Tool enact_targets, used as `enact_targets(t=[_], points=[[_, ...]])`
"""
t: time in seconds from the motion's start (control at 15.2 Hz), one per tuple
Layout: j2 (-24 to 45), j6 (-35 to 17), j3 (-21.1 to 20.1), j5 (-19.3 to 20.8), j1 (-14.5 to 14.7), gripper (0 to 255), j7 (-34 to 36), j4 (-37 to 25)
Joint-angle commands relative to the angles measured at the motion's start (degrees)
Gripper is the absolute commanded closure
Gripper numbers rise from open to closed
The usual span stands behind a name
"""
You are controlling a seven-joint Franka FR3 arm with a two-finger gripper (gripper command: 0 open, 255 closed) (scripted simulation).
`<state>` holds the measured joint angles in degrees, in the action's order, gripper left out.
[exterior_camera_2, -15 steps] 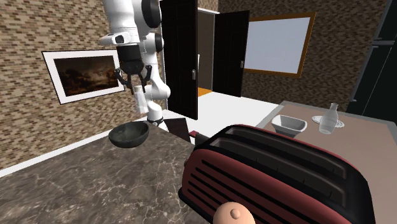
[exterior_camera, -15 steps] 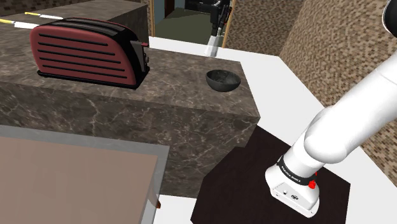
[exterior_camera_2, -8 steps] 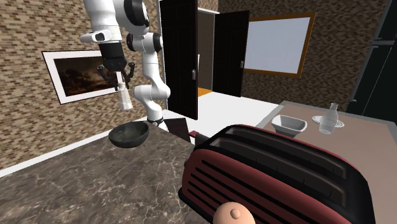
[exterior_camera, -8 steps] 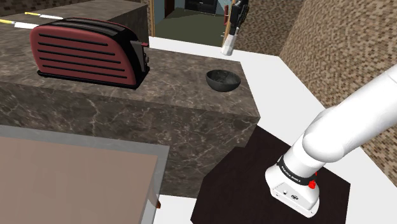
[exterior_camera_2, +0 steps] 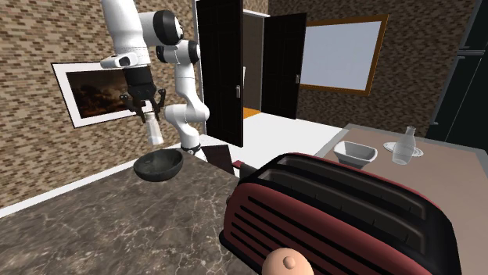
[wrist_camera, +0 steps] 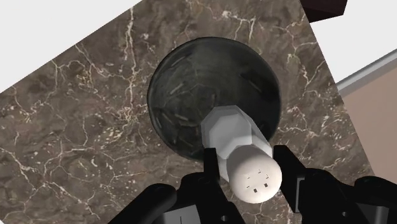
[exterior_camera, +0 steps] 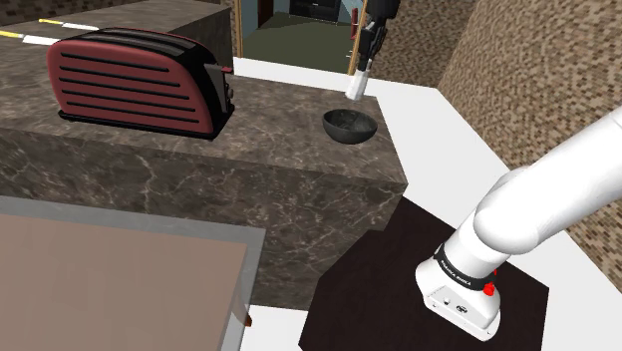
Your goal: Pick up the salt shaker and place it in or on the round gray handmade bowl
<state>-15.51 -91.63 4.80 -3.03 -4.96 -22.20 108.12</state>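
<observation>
The salt shaker is a white faceted bottle with a rounded, holed cap, clasped between the two black fingers of my gripper. It hangs in the air right over the dark round bowl, which stands on the brown marble counter. In the shoulder view the gripper holds the shaker a short way above the bowl. From the second exterior view the shaker tilts slightly under the gripper, just above the bowl.
A dark red toaster stands on the counter at the shoulder view's left. The counter's edge drops to a white floor and a dark mat. On a far table, a white dish and a glass bottle.
The gripper has carried the shaker sideways and then down, from well above and beside the bowl to just over it. The bowl and toaster have not moved.
</observation>
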Motion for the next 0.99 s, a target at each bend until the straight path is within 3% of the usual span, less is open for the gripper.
enact_targets(t=[0.0,0.66,0.92], points=[[-0.3,-1.4,0.0,0.0,0.0,255,-0.1,1.8],[-1.0,-9.5,0.0,0.0,-0.1,255,-0.5,10.5],[-1.0,-9.5,0.0,0.0,-0.1,255,-0.5,10.5]])
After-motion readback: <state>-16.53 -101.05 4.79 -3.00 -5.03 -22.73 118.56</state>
